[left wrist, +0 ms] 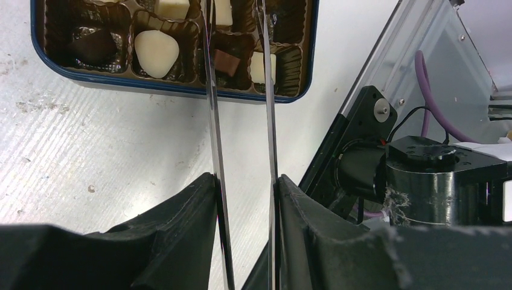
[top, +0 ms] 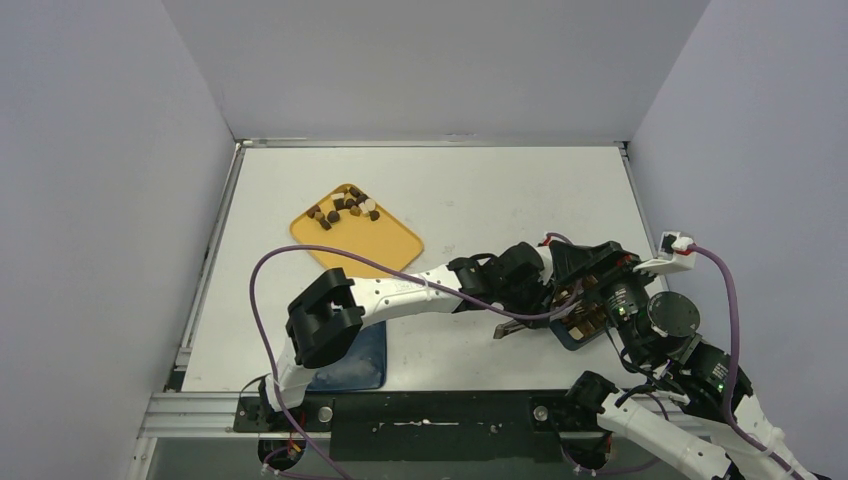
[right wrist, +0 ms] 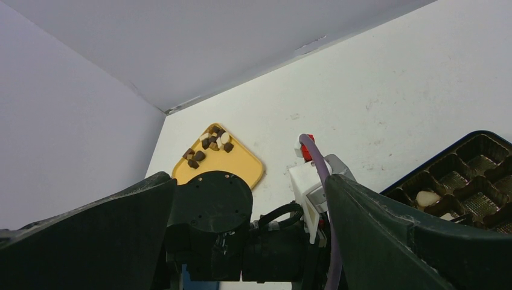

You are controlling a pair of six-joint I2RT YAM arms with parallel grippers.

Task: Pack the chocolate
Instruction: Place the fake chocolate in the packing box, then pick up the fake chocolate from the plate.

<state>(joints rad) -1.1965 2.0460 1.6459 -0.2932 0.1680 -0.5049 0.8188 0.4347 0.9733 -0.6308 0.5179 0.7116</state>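
Left gripper (left wrist: 247, 199) pinches tongs (left wrist: 212, 121), brown piece (left wrist: 226, 60) between blades over box (left wrist: 175, 90) at 4 o'clock, probably dropping it in. Right gripper (right wrist: 247, 177) spread.

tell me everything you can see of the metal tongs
Long, thin, shiny metal tongs: two narrow blades, parted, clamped between the left gripper's black fingers. They reach above the white table to the dark-blue-rimmed box with brown cups, blades flanking a small brown square chocolate; whether they touch it is unclear.

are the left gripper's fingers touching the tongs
Touching: the left wrist view shows the left gripper fingers pressed against both arms of the metal tongs.
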